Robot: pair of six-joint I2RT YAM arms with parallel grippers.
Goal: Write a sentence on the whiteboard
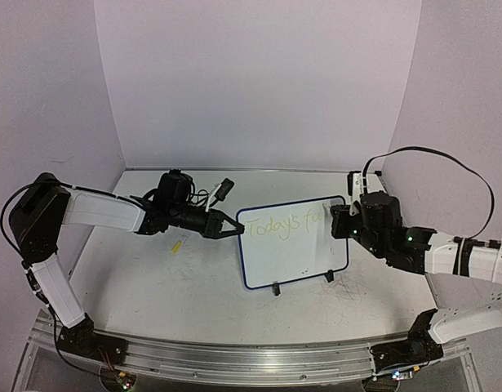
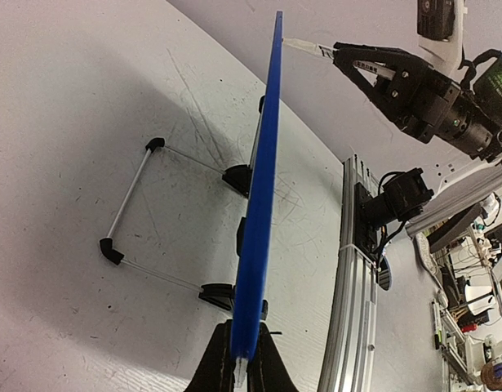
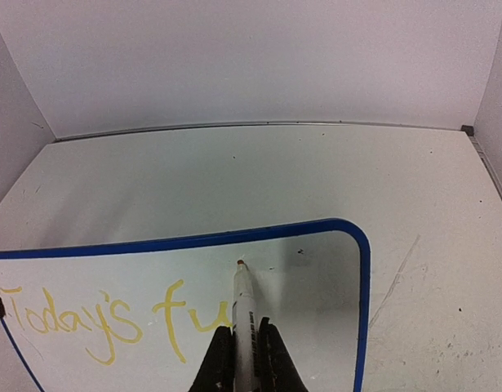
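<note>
At the left of the top view we see the left gripper (image 1: 233,227) pressed together on the left edge of the whiteboard (image 1: 293,253). Its wrist view shows the board edge-on as a blue strip, with both fingers (image 2: 219,367) pinching it at the bottom of the frame. Just left of and below that gripper, a small yellow bit (image 1: 177,245) lies on the table (image 1: 153,286); we cannot tell what it is.

The whiteboard stands just right of centre in the top view, on two black feet (image 1: 276,287). It is white with a blue frame and rounded corners. Along its upper part runs the sentence (image 1: 285,224), thin yellow handwriting that reads "Today's fu". The writing ends at the marker (image 3: 243,302), whose tip is at the board surface.

At the right, the right gripper (image 3: 242,336) pinches that white marker and covers the board's right edge in the top view. Grey scribbles mark the tabletop around the feet.
</note>
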